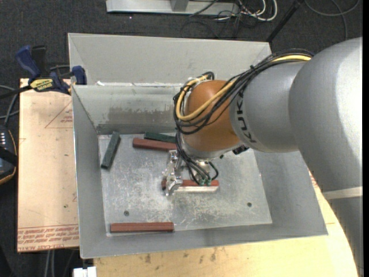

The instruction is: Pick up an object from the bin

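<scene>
Bin of grey metal [132, 195], seen from above, with sloping walls and a flat, scuffed floor carrying a few loose sticks. Robot arm [300, 108], silver with an orange cover [207, 117] and yellow and black cables at its wrist, reaches in from the right and points down at the middle of the floor. Its jaws sit low at the left end of a short red-brown stick [206, 183], which lies flat and roughly level across the floor's centre with a pale strip along its near edge. Whether the jaws are open or closed on that end cannot be told, as the wrist and cables crowd the spot. Toward the back wall lie a longer red-brown stick [154, 145] and a dark green stick [161, 137], touching or nearly so. A dark grey stick [109, 150] lies tilted at the left, and another red-brown stick [141, 227] lies along the front edge. The short stick looks stiff, light and flat-sided, not fragile, and likely to slide on the smooth metal if nudged. Since it is thin and flat on the floor, it is best taken across its narrow width, near the middle of its length. A hold at the very end risks it pivoting out.
</scene>
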### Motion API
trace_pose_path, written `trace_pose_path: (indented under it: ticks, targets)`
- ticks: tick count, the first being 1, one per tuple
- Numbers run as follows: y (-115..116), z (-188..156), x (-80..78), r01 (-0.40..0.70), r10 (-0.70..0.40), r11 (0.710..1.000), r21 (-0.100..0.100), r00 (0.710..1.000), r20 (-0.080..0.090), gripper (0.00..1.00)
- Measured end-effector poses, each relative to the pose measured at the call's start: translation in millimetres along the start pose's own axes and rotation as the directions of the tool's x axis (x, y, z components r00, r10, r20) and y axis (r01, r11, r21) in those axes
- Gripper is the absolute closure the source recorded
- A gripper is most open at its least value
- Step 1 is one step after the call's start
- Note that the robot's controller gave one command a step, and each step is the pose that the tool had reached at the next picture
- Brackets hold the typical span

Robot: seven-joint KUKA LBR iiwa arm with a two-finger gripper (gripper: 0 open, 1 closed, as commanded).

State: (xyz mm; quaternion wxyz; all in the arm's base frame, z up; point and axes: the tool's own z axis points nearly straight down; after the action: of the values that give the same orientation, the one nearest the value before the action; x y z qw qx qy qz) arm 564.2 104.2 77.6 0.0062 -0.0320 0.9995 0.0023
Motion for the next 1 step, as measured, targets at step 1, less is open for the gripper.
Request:
trace_pose_path:
  ticks: [1]
  targets:
    - [0.0,0.0,0.0,0.0,0.0,1.0,0.0,1.0,0.0,1.0]
